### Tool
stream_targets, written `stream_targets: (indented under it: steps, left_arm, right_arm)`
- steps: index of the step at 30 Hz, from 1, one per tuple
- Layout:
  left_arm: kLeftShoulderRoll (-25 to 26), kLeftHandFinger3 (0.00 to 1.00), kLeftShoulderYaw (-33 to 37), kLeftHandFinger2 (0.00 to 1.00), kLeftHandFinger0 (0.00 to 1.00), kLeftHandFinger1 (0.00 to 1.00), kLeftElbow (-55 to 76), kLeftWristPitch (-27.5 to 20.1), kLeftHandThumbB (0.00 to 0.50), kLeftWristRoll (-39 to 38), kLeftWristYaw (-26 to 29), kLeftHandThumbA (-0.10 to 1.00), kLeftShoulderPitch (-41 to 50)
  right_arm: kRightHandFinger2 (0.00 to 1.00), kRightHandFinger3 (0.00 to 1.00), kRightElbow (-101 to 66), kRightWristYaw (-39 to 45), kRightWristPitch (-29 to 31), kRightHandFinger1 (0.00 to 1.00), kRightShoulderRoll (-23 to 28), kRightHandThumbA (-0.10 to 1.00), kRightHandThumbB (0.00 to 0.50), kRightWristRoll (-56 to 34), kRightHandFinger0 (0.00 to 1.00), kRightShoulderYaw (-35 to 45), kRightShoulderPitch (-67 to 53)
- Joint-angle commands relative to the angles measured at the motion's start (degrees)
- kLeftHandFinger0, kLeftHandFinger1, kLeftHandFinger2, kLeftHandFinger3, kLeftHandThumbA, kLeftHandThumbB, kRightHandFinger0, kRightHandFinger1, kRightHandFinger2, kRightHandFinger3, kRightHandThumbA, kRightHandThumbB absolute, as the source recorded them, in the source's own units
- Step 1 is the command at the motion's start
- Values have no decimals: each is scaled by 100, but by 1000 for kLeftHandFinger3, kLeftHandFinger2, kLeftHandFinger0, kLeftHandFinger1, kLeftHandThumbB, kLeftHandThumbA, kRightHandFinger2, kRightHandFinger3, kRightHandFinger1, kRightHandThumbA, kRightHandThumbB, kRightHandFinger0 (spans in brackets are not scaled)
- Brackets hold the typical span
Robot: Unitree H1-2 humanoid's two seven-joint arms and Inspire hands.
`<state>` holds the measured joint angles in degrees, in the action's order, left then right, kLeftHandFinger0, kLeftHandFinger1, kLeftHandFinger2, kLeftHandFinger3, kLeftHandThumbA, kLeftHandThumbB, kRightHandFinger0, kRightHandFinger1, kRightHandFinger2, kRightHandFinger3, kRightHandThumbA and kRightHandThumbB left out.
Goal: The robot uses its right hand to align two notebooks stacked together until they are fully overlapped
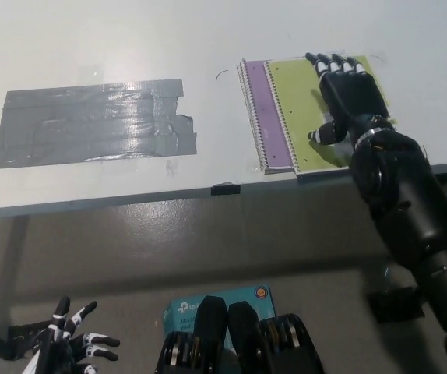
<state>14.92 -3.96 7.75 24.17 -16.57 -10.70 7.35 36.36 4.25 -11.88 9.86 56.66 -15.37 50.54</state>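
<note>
Right robot hand hovers, fingers spread toward 12 o'clock, over green notebook; purple notebook protrudes at 9 o'clock. Left robot hand hangs open below the bench.

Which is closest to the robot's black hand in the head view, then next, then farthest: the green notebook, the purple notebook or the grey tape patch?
Measured from the right hand:
1. Green notebook, directly under the hand.
2. Purple notebook, its strip peeking out on the green one's left.
3. Grey tape patch, far across the table to the left.
</note>
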Motion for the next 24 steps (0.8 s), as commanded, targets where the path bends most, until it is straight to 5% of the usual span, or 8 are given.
stream_targets:
  steps: [1, 24]
  left_arm:
    - [48, 1000, 14, 478, 444, 461, 143, -99, 500, 11, -123, 1000, 50]
    - [10, 1000, 72, 503, 400, 452, 116, -134, 500, -12, -163, 1000, 39]
  right_arm:
    - [1000, 1000, -177, -260, -929, 1000, -60, 1000, 242, -58, 1000, 132, 164]
    - [1000, 1000, -90, 593, -1505, 1000, -96, 1000, 413, -169, 1000, -7, -179]
